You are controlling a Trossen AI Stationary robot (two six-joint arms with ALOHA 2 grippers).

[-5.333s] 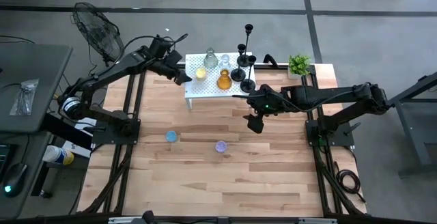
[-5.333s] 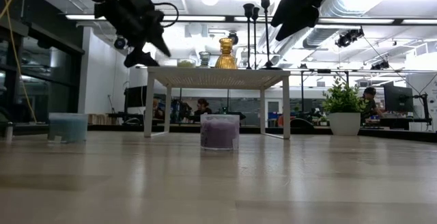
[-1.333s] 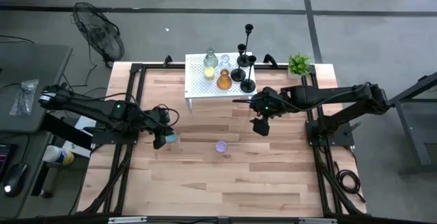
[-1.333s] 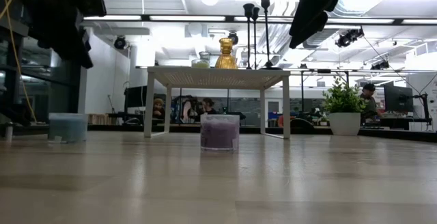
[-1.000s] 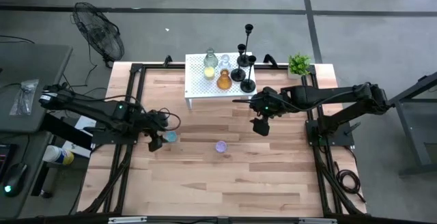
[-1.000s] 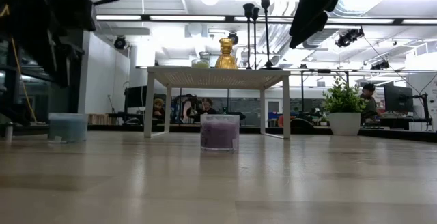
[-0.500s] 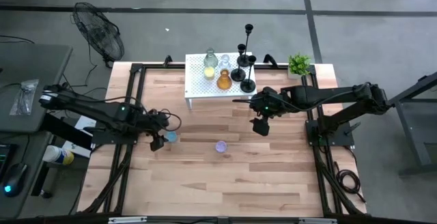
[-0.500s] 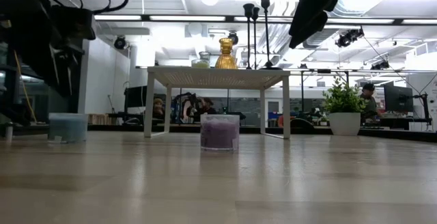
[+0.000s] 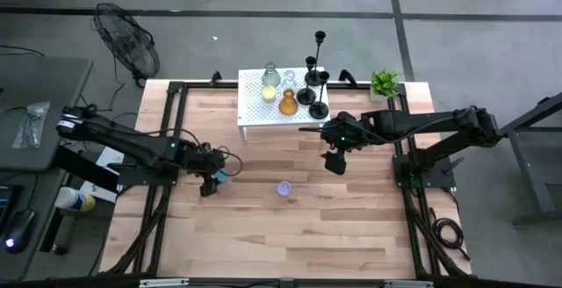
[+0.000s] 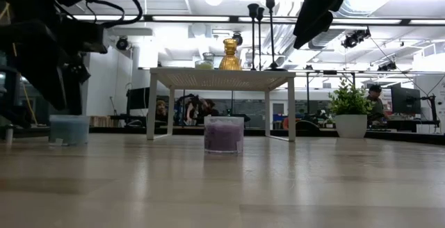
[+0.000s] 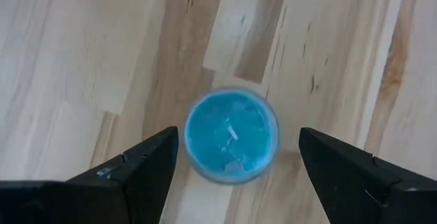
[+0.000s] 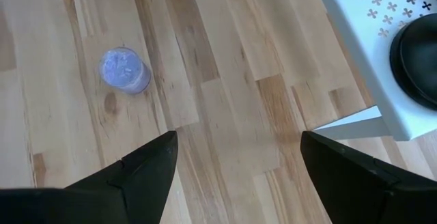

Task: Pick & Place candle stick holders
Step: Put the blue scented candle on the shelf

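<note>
High view: the left end effector (image 9: 209,185) hovers at the blue holder (image 9: 220,176), which stands on the desk (image 9: 290,235) well clear of the white stand (image 9: 255,117).

Left wrist view: fingers spread, empty, straddling the blue holder (image 11: 231,135). Approach step; next, descend and close.

Right wrist view: right end effector (image 12: 235,176) spread, empty, waiting beside the stand.

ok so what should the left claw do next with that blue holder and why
Probably lower straight down, then close. The left claw hangs open above the blue glass holder, which stands on the wooden table centred between its fingers, apparently untouched. The right claw waits open near the white stand.
</note>
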